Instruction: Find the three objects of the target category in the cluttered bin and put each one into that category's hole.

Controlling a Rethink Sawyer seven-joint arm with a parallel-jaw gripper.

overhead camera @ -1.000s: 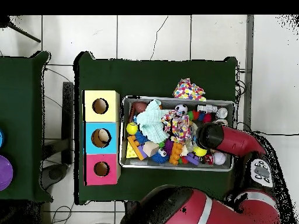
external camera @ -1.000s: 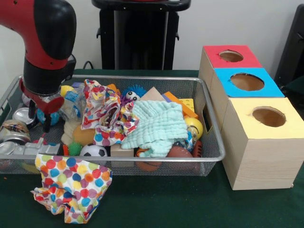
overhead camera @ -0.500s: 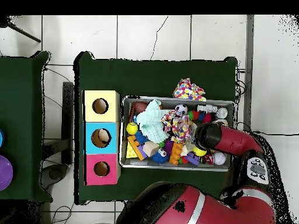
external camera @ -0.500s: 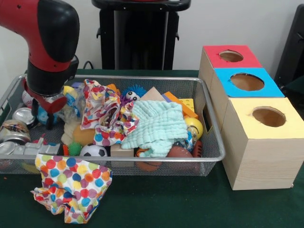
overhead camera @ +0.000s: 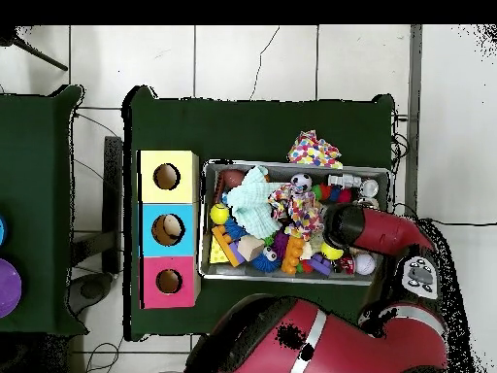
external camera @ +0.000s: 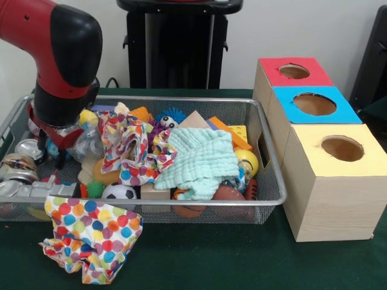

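Bench (external camera: 199, 260): green cloth cover, carrying bin and three boxes
Arm (external camera: 60, 54): red and black, hanging over left end of bin in front view
Boxes: red-topped (external camera: 275, 75), blue-topped (external camera: 338, 112), yellow-topped (external camera: 314, 154), in a row just beside bin's right end, one round hole in each top
Bin (external camera: 199, 208): wire mesh, heaped with balls, blocks, cans and cloths
Cloths: mint one (external camera: 202, 160) mid-bin; polka-dot one (external camera: 130, 151) inside, crumpled; second polka-dot one (external camera: 91, 232) draped over front rim onto bench
Step in hand: searching, probably; no object lifted clear, target category not evident
Pincer (external camera: 54, 148): low among clutter at bin's left end, beside crinkled clear plastic (external camera: 87, 142); open and empty, fingers spread
Candidates: soccer ball (external camera: 119, 192), brown football (external camera: 231, 194), yellow ball (external camera: 248, 160), silver cans (external camera: 21, 166) at left
Next move, as judged: clear cloths aside, pick one item, carry to matching hole
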